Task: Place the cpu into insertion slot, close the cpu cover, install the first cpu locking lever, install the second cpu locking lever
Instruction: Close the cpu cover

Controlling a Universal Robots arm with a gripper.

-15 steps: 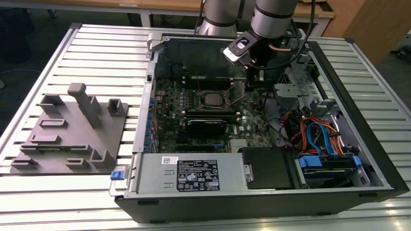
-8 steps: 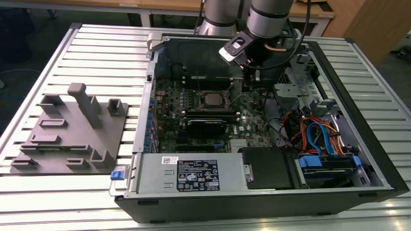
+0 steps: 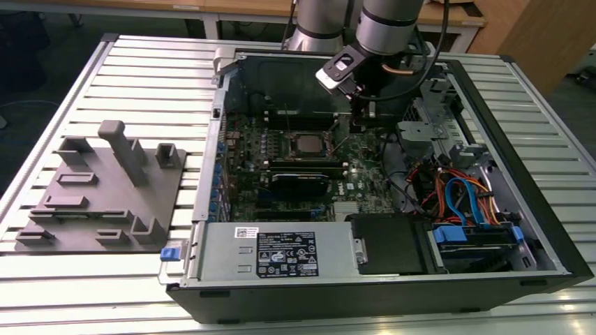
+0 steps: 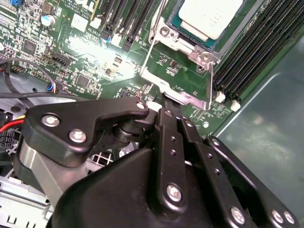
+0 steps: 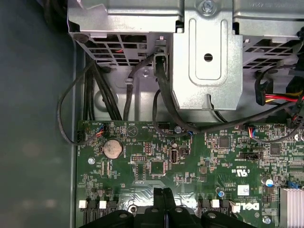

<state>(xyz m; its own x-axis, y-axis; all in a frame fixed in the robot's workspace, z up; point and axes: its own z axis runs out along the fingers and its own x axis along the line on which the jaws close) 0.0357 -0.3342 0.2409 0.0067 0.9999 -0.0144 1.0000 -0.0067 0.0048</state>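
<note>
The cpu (image 4: 209, 16), a square chip with a silver top, lies flat in the insertion slot (image 4: 176, 20) on the green board; the exterior view shows the cpu (image 3: 306, 144) mid-board. The cpu cover (image 4: 175, 90), a thin silver frame, is tilted up off the socket on its hinge side, and green board shows through its opening. My gripper (image 4: 165, 102) is shut, its black fingertips (image 5: 163, 197) pressed together right at the cover's free edge. I cannot tell whether they touch it. In the exterior view the gripper (image 3: 361, 115) hangs inside the open case, to the right of the cpu.
Long black memory slots (image 4: 256, 47) flank the socket. A metal drive cage (image 5: 204, 57) with black cables (image 5: 161, 95) stands beyond the board's edge. The case wall (image 3: 521, 139) rises on the exterior view's right. A grey fixture plate (image 3: 102, 195) lies on the exterior view's left.
</note>
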